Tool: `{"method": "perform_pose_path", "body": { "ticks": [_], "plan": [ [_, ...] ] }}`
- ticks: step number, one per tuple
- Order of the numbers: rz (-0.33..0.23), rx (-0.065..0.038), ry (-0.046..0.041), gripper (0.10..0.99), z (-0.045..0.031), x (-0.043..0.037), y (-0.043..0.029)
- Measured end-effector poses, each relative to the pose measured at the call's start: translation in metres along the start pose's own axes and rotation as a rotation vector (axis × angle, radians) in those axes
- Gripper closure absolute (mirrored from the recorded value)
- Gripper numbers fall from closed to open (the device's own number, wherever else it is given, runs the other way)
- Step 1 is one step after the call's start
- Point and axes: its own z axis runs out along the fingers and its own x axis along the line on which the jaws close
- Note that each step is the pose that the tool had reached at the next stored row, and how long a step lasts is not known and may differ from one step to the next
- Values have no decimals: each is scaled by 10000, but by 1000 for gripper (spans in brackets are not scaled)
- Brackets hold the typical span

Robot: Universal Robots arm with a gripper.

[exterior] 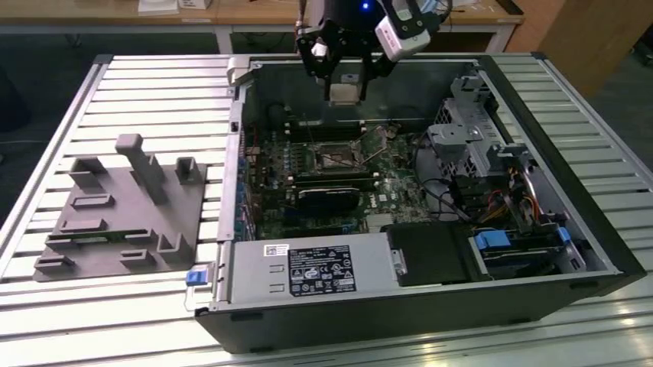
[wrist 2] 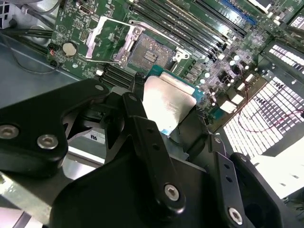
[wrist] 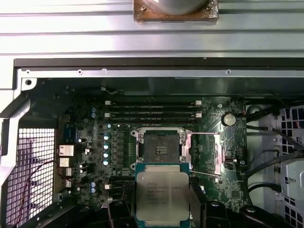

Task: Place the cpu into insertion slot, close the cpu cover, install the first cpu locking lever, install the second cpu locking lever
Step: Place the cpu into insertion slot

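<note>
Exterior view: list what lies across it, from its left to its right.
Grey fixture block → the cpu, gripped in the pincer → silver drive cage → wooden panel.

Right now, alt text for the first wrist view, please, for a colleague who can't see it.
The gripper holds the cpu, metal face to the camera, over an open computer case. Beyond it on the motherboard the socket lies bare, with the cpu cover swung open beside it.
</note>
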Motion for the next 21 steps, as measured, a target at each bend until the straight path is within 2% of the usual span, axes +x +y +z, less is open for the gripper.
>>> {"method": "perform_pose_path", "body": {
  "ticks": [21],
  "plan": [
    [0,1,1,549,376,-9,-12]
  ]
}}
